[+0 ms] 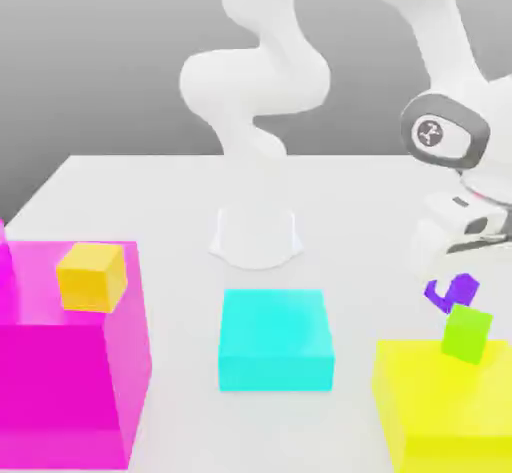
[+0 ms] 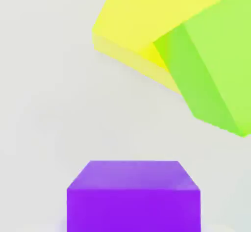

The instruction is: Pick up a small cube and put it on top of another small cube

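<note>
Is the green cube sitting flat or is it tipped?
Tipped. In the exterior view the lime green cube leans on the yellow block, its edges slanted, not level with the block's top.

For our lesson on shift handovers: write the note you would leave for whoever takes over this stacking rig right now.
Gripper: shut on the tiny deep purple cube, held in the air.
Nearby: small lime green cube resting on the big yellow block, just below the purple one.
Done: pick-up.
Left: set the purple cube on another small cube, probably the lime green one, then release.
</note>
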### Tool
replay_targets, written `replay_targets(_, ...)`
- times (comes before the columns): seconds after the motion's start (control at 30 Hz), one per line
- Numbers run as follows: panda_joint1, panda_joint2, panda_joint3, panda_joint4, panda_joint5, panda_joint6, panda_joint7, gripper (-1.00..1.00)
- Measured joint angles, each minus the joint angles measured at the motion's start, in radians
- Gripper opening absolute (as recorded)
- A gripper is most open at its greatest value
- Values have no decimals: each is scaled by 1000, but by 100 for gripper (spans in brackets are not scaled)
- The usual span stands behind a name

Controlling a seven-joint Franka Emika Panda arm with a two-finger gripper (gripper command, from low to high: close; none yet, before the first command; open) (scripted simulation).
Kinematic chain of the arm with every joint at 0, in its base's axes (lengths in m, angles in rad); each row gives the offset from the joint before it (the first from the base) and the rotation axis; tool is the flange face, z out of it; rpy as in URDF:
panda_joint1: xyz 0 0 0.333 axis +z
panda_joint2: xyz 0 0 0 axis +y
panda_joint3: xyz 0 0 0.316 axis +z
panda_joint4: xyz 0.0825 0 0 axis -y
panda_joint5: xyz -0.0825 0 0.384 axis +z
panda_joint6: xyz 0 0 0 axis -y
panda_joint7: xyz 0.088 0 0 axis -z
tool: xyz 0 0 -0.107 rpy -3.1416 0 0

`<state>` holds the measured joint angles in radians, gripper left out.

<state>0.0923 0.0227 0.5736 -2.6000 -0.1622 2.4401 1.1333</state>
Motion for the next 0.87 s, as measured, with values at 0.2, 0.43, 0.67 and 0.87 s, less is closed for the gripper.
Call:
replay_targets(0.2,-221,-122,-143,115,86,-205,-99,-100)
replay_targets(0.43,-407,-225,-340,244,161,-364,-61,-100)
replay_targets(0.67,-556,-232,-463,292,194,-342,84,-100)
replay_targets(0.87,-560,-202,-464,248,192,-266,90,100)
